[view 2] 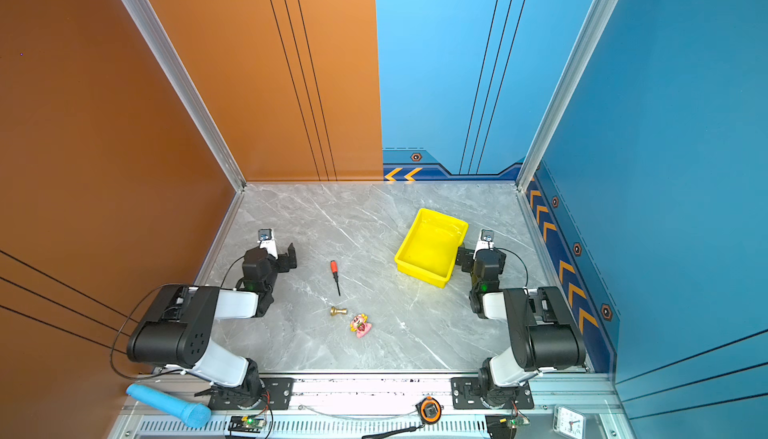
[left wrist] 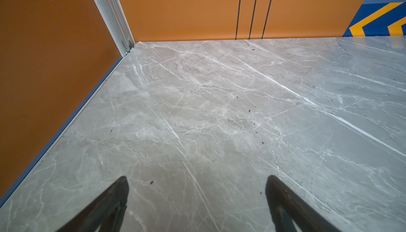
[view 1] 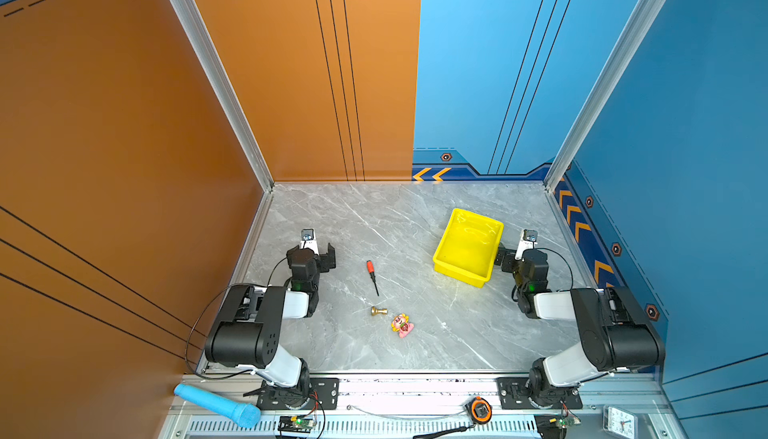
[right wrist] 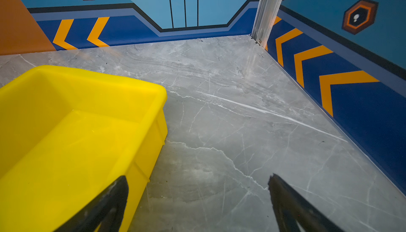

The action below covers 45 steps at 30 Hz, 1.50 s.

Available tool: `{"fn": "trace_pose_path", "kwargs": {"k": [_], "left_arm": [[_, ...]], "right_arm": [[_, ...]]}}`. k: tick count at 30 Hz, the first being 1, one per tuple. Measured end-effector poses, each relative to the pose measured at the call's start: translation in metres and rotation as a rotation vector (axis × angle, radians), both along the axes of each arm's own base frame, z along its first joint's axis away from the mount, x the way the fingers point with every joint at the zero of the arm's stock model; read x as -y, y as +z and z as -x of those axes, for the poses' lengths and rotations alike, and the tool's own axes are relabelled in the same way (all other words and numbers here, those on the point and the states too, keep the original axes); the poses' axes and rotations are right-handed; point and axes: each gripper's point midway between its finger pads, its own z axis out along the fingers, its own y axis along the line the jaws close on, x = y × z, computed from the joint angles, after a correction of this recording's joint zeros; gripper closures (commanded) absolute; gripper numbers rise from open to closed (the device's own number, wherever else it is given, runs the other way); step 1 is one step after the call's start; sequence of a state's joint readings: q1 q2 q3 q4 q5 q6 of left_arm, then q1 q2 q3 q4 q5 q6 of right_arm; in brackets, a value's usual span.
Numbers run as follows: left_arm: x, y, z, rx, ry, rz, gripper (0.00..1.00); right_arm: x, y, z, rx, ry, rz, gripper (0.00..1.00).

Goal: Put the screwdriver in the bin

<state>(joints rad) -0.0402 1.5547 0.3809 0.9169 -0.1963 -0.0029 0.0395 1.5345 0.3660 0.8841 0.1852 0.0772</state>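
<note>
1. The screwdriver lies on the table, lower centre, well left of the bin.
2. The left gripper: fingers spread, empty.
3. The right gripper: spread beside the bin, maybe touching.

brass knob near pink toy figure, blue microphone, small clock

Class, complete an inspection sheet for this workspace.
Surface: grey marble table, white veins.
Job's things: screwdriver lying flat mid-table; bin empty, right of it, apart.
Clutter: brass knob and pink toy figure near the screwdriver's tip.
Claws: left claw open, empty; right claw open, empty, beside the bin.
Cables: cable loops off the left arm.
Surroundings: orange wall, blue wall; blue microphone, tape measure, clock on the front rail.
</note>
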Motion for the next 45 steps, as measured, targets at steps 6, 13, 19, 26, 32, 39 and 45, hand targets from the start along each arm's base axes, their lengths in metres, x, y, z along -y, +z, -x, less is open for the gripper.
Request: {"fn": "trace_pose_path", "kwargs": {"k": [6,13,19,26,32,39,45], "left_arm": [[0.0,0.0,0.0,0.0,0.0,0.0,0.02],[0.0,0.0,0.0,0.0,0.0,0.0,0.02],[0.0,0.0,0.0,0.0,0.0,0.0,0.02],[0.0,0.0,0.0,0.0,0.0,0.0,0.02],[0.0,0.003,0.001,0.001,0.001,0.0,0.02],[-0.001,0.03,0.01,-0.015,0.001,0.0,0.02],[-0.001,0.069,0.022,-0.056,0.028,0.065,0.02]], "right_arm": [[0.0,0.0,0.0,0.0,0.0,0.0,0.0],[0.0,0.0,0.0,0.0,0.0,0.0,0.0],[0.0,0.0,0.0,0.002,0.0,0.0,0.0],[0.0,0.003,-0.001,0.016,0.0,-0.001,0.0],[0.0,0.006,0.0,-0.009,-0.002,0.001,0.0],[-0.002,0.047,0.002,0.032,-0.015,0.007,0.0],[-0.008,0.077,0.02,0.043,-0.032,-0.027,0.0]]}}
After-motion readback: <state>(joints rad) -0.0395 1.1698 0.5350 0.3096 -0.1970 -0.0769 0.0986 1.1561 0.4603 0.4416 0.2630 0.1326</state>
